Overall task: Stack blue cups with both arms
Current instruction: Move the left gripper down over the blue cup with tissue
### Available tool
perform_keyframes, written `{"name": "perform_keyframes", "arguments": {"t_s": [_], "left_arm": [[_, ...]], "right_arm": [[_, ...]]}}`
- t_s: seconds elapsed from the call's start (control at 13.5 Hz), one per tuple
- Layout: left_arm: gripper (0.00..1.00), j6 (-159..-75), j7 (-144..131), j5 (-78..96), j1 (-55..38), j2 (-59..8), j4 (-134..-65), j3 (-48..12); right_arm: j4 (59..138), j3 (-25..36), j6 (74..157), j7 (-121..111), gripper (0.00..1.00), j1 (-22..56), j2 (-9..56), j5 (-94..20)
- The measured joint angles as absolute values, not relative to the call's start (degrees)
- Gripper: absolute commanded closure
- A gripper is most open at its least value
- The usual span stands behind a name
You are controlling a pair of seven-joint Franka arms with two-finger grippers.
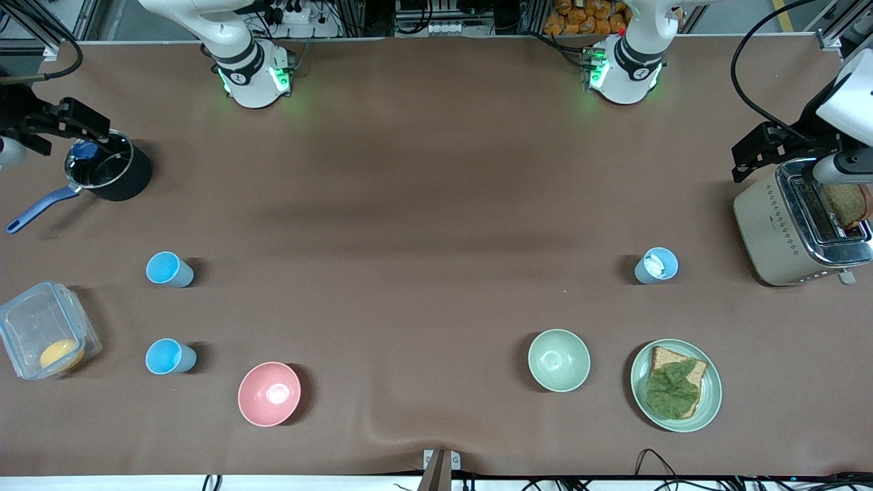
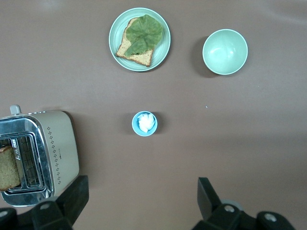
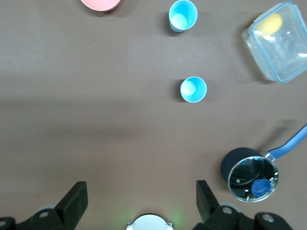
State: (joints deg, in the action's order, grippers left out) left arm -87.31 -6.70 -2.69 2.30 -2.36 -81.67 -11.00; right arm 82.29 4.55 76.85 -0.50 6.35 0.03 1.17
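Note:
Two bright sky-blue cups stand upright at the right arm's end of the table, one (image 1: 169,269) (image 3: 193,89) farther from the front camera than the other (image 1: 169,356) (image 3: 183,15). A duller grey-blue cup (image 1: 657,265) (image 2: 144,123) with something white inside stands at the left arm's end. My right gripper (image 1: 75,121) (image 3: 140,201) is open and empty, high above the table, well apart from the two bright cups. My left gripper (image 1: 758,150) (image 2: 142,201) is open and empty, high above the table, with the grey-blue cup well below it.
A black saucepan (image 1: 109,174) with a blue handle and a clear container (image 1: 44,339) sit at the right arm's end. A pink bowl (image 1: 269,393), a green bowl (image 1: 558,360), a plate with toast (image 1: 675,385) and a toaster (image 1: 798,225) also stand on the table.

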Motion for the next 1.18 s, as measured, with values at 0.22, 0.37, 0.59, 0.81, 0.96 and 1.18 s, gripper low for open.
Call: {"name": "perform_keyframes", "arguments": {"t_s": [0.22, 0.37, 0.59, 0.81, 0.96, 1.18], "left_arm": [[0.0, -87.3, -6.6, -2.7, 2.5, -2.4, -81.8, -10.8], [0.0, -87.3, -6.3, -2.7, 2.9, -3.1, -82.1, -10.7], [0.0, -89.2, -4.7, -1.6, 5.1, -6.1, -85.1, -10.3], [0.0, -99.3, -4.3, -1.3, 5.9, -8.7, -93.3, -10.2], [0.0, -108.9, -4.0, -1.3, 6.8, -9.2, -101.1, -10.2], [0.0, -121.9, -2.5, -1.3, 9.5, -9.7, -112.6, -10.1]], "right_arm": [[82.2, 5.0, 76.5, -0.5, 0.0, 6.3, -0.1, 2.1], [82.2, 5.1, 74.6, -0.5, 0.0, 6.3, -0.3, 2.3], [82.1, 5.3, 74.4, -0.4, 0.0, 6.3, -0.4, 2.4], [82.0, 5.6, 74.3, -0.4, 0.0, 6.2, -0.4, 3.0], [82.0, 5.7, 74.1, -0.4, 0.0, 6.0, -0.4, 3.5], [82.3, 5.7, 74.0, -0.2, 0.0, 5.4, -0.1, 3.9]]}}
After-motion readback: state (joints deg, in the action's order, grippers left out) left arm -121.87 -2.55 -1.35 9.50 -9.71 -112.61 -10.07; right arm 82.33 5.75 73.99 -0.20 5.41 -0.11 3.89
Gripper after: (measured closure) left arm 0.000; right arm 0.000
